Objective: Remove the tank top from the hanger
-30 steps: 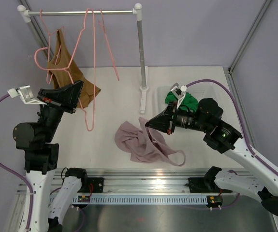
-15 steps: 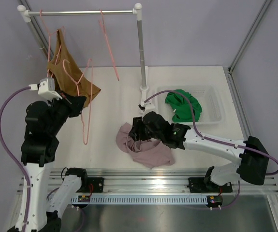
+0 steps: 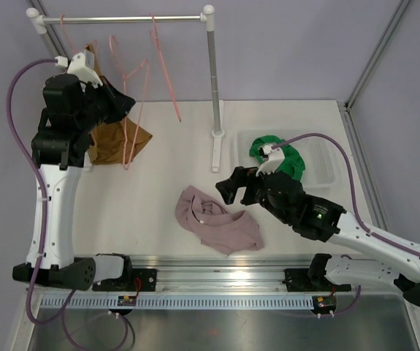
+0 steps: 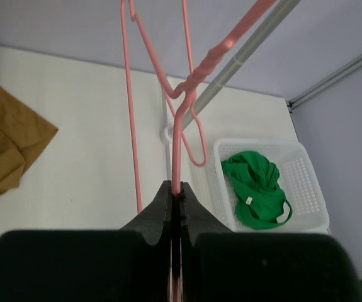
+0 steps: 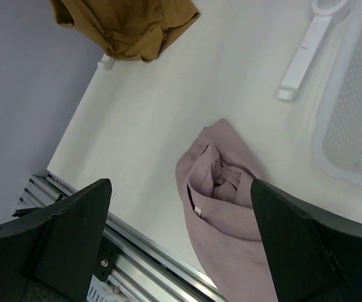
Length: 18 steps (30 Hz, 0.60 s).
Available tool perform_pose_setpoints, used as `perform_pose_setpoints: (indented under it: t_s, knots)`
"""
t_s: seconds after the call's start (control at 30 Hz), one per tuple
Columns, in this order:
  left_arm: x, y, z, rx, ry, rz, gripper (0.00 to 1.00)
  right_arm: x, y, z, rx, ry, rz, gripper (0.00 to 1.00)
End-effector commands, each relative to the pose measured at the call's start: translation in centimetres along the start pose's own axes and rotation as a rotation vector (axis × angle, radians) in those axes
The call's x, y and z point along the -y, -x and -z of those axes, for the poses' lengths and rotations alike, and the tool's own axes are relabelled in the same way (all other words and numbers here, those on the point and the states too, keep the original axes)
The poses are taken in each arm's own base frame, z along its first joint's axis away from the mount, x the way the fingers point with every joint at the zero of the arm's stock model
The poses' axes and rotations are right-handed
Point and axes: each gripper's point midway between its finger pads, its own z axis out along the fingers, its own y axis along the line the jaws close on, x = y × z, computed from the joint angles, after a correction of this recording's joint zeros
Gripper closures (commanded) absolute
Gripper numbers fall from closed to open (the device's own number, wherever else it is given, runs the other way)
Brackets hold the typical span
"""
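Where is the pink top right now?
In the top view the pink top lies crumpled on the table near its front edge, left of the basket and in front of the rack post.

Lavender walls (image 3: 304,44) enclose a white table (image 3: 167,167) edged by aluminium rail (image 3: 217,268)

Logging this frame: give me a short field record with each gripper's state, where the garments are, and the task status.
left gripper: shut on the pink hanger, raised near the rack
right gripper: open, holding nothing, over the table by the pink tank top
pink tank top: crumpled on the table, on no hanger
brown garment: hanging at the rack's left end
green garment: in the white basket
task status: the pink tank top looks already off
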Motion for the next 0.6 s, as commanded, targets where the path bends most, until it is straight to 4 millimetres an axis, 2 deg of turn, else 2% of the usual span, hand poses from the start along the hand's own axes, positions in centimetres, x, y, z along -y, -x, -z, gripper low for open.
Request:
perform_pose_setpoints:
  t_s: [0.0, 0.27, 0.3, 0.33, 0.37, 0.43, 0.47, 0.53, 0.57]
  knots:
    - [1.1, 3.1, -1.7, 0.018, -0.028, -0.04, 1.0, 1.2, 0.0, 1.0, 0.031, -0.013, 0.009, 0.0]
    - [0.9, 9.2, -6.7, 0.118, 0.017, -0.094, 1.0, 1.2, 0.5, 2.9, 0.034, 0.028, 0.029, 0.01]
    - [0.4, 9.7, -7.2, 0.134, 0.042, -0.094, 1.0, 1.1, 0.5, 3.0, 0.035, 0.032, 0.03, 0.0]
    - [0.0, 9.6, -8.6, 0.122, 0.046, -0.098, 1.0, 1.2, 0.5, 3.1, 0.035, 0.034, 0.032, 0.01]
    - [0.4, 10.5, -8.7, 0.145, 0.032, -0.11, 1.0, 1.3, 0.4, 3.2, 0.031, 0.032, 0.037, 0.01]
    - [0.4, 10.8, -9.8, 0.152, 0.021, -0.114, 1.0, 1.4, 0.2, 3.2, 0.026, 0.033, 0.039, 0.01]
    - [0.3, 10.6, -11.3, 0.146, 0.007, -0.118, 1.0, 1.5, -0.1, 3.2, 0.024, 0.033, 0.043, 0.0]
    - [0.4, 10.2, -12.6, 0.136, -0.028, -0.128, 1.0, 1.6, -0.2, 3.1, 0.024, 0.037, 0.052, 0.0]
    - [0.0, 9.3, -13.9, 0.113, -0.039, -0.151, 1.0, 1.7, -0.5, 3.0, 0.023, 0.039, 0.055, 0.01]
